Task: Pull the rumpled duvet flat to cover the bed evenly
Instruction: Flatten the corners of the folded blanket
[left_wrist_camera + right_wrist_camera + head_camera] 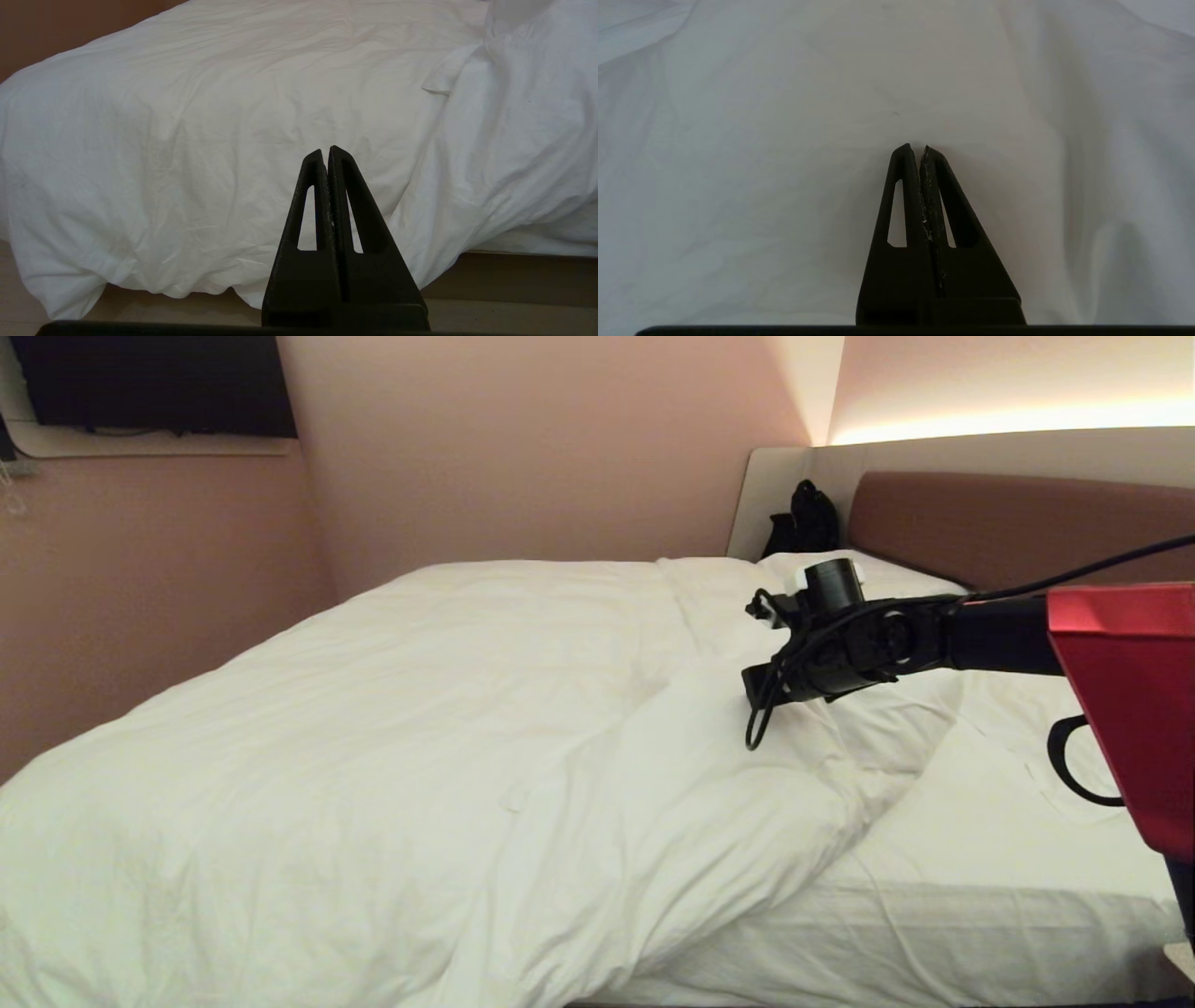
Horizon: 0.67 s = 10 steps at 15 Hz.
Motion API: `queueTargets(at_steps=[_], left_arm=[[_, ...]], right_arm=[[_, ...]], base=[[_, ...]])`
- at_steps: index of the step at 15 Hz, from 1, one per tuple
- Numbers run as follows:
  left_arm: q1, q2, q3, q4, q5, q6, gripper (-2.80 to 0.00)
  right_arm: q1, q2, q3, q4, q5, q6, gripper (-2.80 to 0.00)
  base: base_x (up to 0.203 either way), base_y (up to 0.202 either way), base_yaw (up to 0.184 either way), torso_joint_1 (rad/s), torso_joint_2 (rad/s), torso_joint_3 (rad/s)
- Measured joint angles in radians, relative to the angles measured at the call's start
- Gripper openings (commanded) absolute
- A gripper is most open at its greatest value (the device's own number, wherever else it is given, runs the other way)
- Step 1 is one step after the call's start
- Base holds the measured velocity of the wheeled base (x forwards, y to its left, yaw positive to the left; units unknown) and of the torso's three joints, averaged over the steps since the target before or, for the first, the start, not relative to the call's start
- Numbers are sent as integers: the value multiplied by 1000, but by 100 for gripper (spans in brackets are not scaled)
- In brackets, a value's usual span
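Pressed together and pinching nothing, the fingers of the right gripper [920, 149] sit just over white cloth in the right wrist view; whether the tips touch it I cannot tell. In the head view that arm reaches in from the right edge toward centre right, its gripper [752, 683] above the folded-back corner of the duvet [401, 756]. The left gripper [327, 151] is likewise closed and empty, parked low off the bed and absent from the head view.

The duvet fills the left and middle of the head view, while its turned-over flap leaves the fitted sheet [980, 821] bare at lower right of the bed [1013, 523].

Likely trouble: closed fingers cannot take hold, so a descent from here would only dent the quilt. Opening late, or pinching a thin top layer, could lift cover fabric and let the thick fill slip. The loose cable loop [758, 723] hanging under the wrist could snag the cloth.

Only the left wrist view shows the duvet's edge draping over the bed's side nearly to the floor [140, 310]. Only the head view shows the pillow [896, 581], the brown headboard and a black bag [805, 518] at upper right.
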Motion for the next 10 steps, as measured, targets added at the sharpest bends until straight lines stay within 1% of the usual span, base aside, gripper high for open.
queueTargets(at_steps=[2,3,10], left_arm=[[0,0,0,0,0,0,-280],[0,0,0,0,0,0,-280],[0,0,0,0,0,0,-280]], right_arm=[[0,5,1,-2,3,2,-280],[0,7,1,-2,4,2,0],[7,21,12,-5,7,0,0]], base=[[0,0,0,0,0,0],[0,0,0,0,0,0],[0,0,0,0,0,0]])
